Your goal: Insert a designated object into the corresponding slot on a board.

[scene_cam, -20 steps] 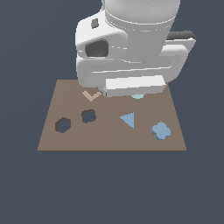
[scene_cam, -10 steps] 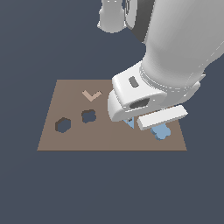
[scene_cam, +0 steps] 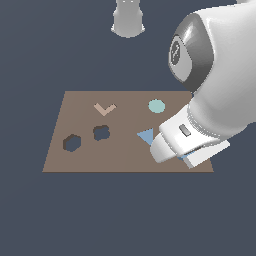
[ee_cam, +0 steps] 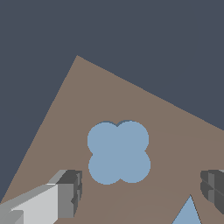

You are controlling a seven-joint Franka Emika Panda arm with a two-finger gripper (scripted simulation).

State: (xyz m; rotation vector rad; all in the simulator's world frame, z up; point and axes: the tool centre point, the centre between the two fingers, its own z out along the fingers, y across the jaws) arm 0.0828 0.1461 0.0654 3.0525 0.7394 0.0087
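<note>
Your gripper (ee_cam: pixel 140 190) is spread wide, grasping nothing, with the clover block (ee_cam: pixel 118 152) flat on the board (ee_cam: pixel 78 109) between its fingers (ee_cam: pixel 70 192).

On the board (scene_cam: pixel 125 160), the hexagonal hole (scene_cam: pixel 72 143) lies toward the exterior view's left, the slot (scene_cam: pixel 101 132) just right of it, the chevron mark (scene_cam: pixel 105 108) behind them, the triangle (scene_cam: pixel 146 136) and disc (scene_cam: pixel 156 106) further right, and the clover block (ee_cam: pixel 118 152) near a corner.
</note>
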